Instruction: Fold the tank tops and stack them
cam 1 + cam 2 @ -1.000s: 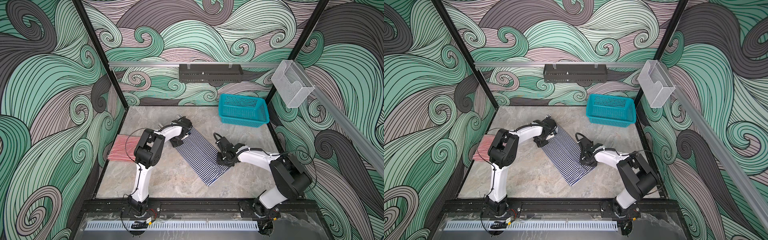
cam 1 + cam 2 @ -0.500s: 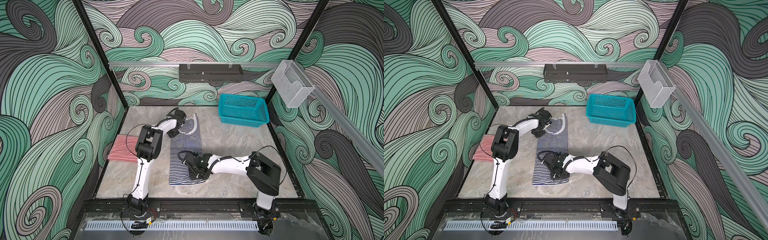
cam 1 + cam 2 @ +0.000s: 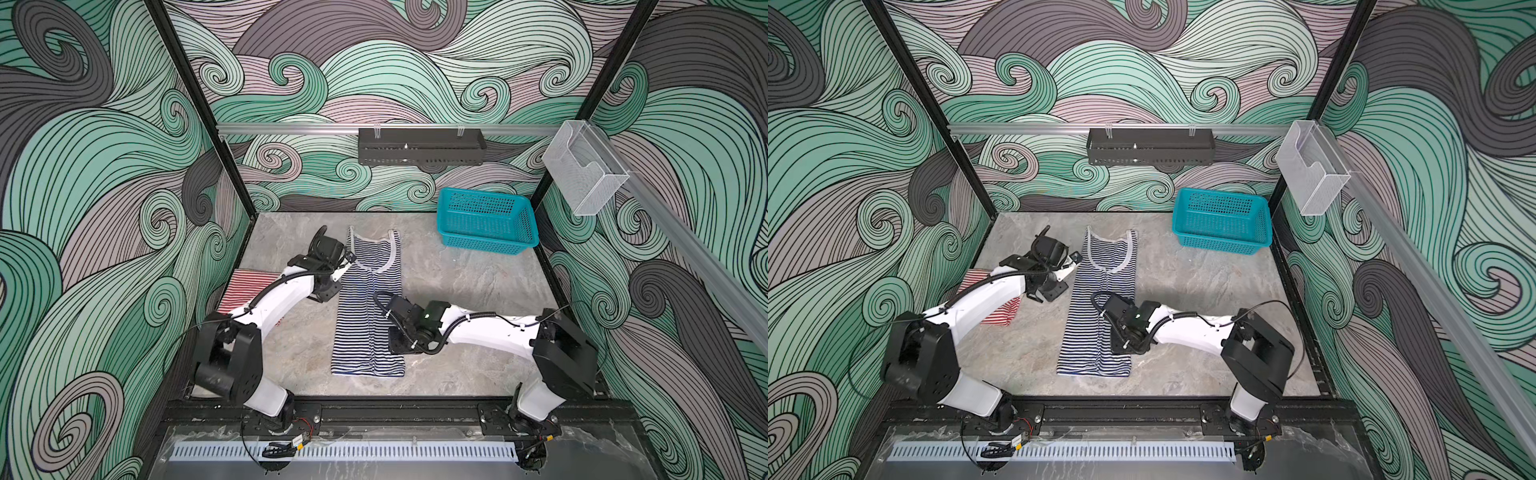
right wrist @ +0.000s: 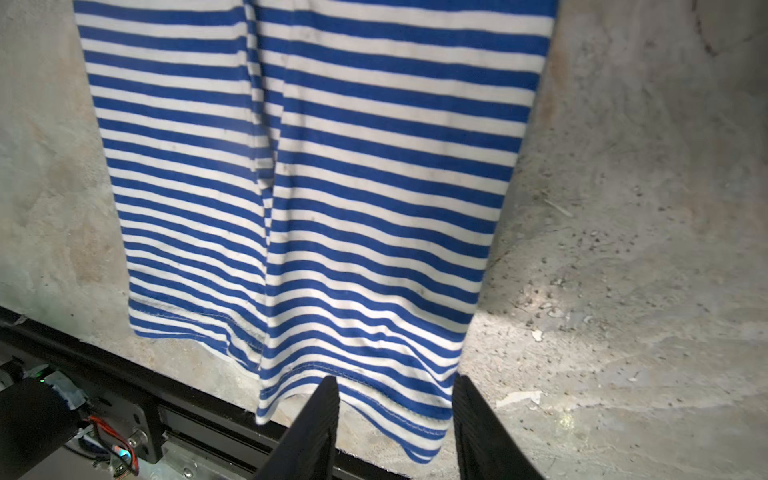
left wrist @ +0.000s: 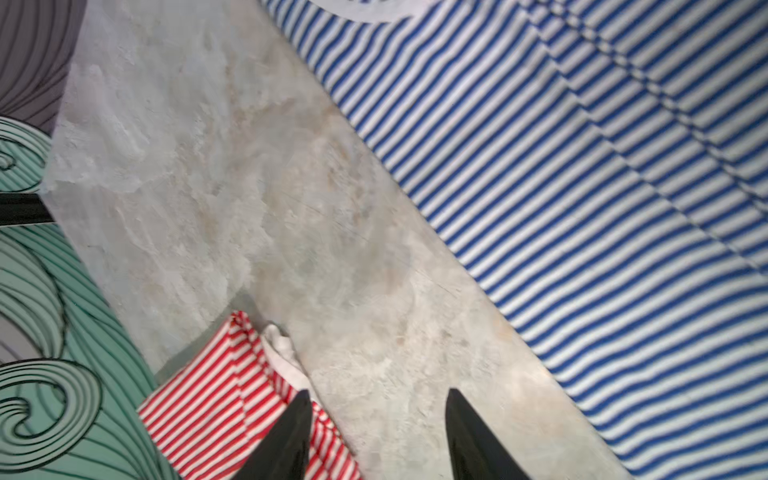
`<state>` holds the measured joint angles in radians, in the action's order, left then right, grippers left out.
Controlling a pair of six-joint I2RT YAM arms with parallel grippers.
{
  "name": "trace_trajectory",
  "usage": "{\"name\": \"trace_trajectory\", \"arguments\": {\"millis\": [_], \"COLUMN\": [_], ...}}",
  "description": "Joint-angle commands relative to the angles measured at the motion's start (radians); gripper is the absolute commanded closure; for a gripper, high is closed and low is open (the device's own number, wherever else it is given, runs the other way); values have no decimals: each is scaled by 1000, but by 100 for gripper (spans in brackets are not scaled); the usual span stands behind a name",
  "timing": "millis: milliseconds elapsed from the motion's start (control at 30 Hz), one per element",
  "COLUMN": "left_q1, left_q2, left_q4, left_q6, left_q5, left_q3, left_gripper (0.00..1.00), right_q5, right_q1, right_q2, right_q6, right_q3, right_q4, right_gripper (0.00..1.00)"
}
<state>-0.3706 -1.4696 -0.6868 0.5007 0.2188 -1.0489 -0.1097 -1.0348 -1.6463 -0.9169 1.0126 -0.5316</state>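
A: How does the navy-and-white tank top (image 3: 357,328) look?

B: It lies flat in the middle of the table (image 3: 465,291), folded lengthwise into a narrow strip, with a crease along it. The red-and-white tank top (image 3: 249,284) lies folded at the left, partly under the left arm.

A: And the grippers?

B: The left gripper (image 5: 376,399) hangs just left of the navy top's far end. Its jaws are moderately apart, with bare table between them, and it holds nothing. The right gripper (image 4: 395,382) is over the right edge of the near half. Its jaws are also apart; the hem shows between them, but no cloth looks pinched.

A: Which way does it point?

B: Its long axis runs near to far, with the straps far and the hem near.
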Motion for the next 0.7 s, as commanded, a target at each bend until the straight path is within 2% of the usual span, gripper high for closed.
{"name": "trace_trajectory", "arguments": {"millis": [0,100,167,433,667], "left_q1": [-37,-68,-79,-129,-160], "left_q2": [96,179,212,273,273], "left_q4": [-68,-94,-122,-158,-167], "left_q6": [70,79,68,15,4], "left_q5": [-151,-188,-210,-266,-281], "left_q3": [118,199,220,261,260], "left_gripper": [40,36,35,34,34], "right_q5": [-155,-205,-213,-185,-123], "right_q1": [9,10,10,-14,-27], "right_q2": [-3,15,34,87,216], "right_q6": [-54,-118,-152,-235,-312], "right_q3": [-118,-207,-250,-323,-407], "right_q4": [151,285,337,292,264], "right_gripper": [53,39,38,43,47]}}
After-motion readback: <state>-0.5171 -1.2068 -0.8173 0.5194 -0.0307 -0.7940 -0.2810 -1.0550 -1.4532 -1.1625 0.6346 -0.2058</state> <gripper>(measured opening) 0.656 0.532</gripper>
